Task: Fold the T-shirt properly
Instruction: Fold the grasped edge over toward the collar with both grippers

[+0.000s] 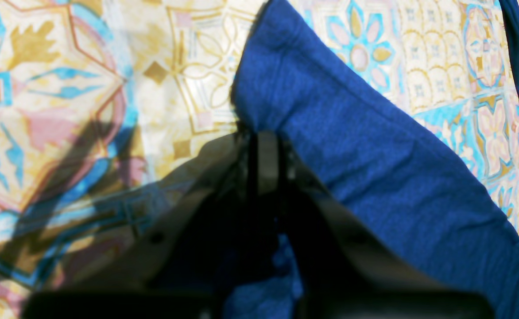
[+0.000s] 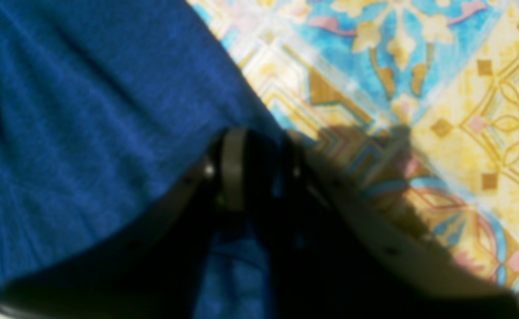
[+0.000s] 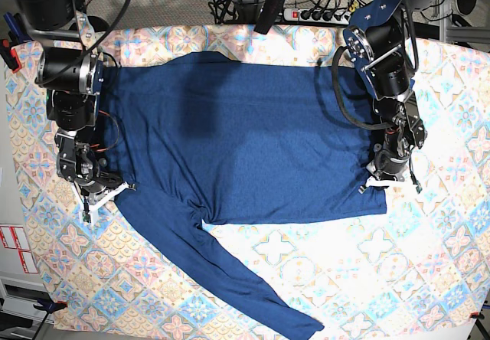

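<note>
With both grippers, left (image 1: 264, 146) and right (image 2: 253, 168), pinched shut on the T-shirt (image 3: 245, 141) edges near the patterned cloth's (image 3: 367, 271) side edges, lift evenly (thin knit sags).

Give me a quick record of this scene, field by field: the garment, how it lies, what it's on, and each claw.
garment: T-shirt, dark blue, long-sleeved, no print
layout: body spread flat; one sleeve stretched diagonally toward the near table edge
surface: patterned tablecloth
left claw: shut on the T-shirt's edge, on the base view's right
right claw: at the T-shirt's opposite edge, fabric between its fingers; firmness of grip unclear
clutter: power strip and cables beyond the table edge on the base view's left
fold progress: none visible yet
</note>
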`<state>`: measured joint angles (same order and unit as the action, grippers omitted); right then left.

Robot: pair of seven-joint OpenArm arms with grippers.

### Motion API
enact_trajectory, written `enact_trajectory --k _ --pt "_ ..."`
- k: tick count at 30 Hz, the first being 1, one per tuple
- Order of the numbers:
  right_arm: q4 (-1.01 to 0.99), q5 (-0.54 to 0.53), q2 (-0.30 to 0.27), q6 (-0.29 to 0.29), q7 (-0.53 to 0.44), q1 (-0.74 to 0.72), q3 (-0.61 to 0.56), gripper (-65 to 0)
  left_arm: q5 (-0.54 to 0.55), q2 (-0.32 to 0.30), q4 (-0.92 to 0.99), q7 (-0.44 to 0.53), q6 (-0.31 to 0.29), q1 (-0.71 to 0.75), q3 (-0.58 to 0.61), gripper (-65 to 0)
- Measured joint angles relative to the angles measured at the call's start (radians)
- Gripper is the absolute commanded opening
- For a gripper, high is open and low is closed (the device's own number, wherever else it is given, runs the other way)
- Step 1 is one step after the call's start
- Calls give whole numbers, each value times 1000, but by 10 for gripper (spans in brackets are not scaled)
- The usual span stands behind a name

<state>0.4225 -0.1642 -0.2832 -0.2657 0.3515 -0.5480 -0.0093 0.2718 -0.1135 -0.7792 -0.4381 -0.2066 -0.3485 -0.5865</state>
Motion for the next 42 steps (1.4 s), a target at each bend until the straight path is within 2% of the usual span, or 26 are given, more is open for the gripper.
enact_trajectory --k 6,10,14,17,25,28,34,36,42 --pt "4 0 1 -4 3 3 8 -643 0 0 0 0 0 0 0 -650" --pt "81 2 -20 -72 47 35 7 -645 0 0 0 0 0 2 0 -650" --pt "228 5 -41 -111 125 113 8 -645 6 -1 -20 3 -5 23 0 -650" --pt "326 8 -37 -118 161 155 8 -645 2 3 -56 -8 -3 44 0 -650" --pt "553 4 -45 -128 264 256 195 -645 -4 17 -143 -18 6 99 2 -650" --pt "612 8 -46 -191 314 282 242 -645 -4 22 -171 -22 3 117 3 -650" --pt "736 3 -35 -275 377 332 315 -645 0 19 -177 -14 0 139 2 -650" --pt "779 6 -36 -296 418 354 333 -645 0 19 -178 -9 0 145 2 -650" --pt "897 4 -37 -317 436 421 353 -645 -4 31 -263 -21 5 202 2 -650"
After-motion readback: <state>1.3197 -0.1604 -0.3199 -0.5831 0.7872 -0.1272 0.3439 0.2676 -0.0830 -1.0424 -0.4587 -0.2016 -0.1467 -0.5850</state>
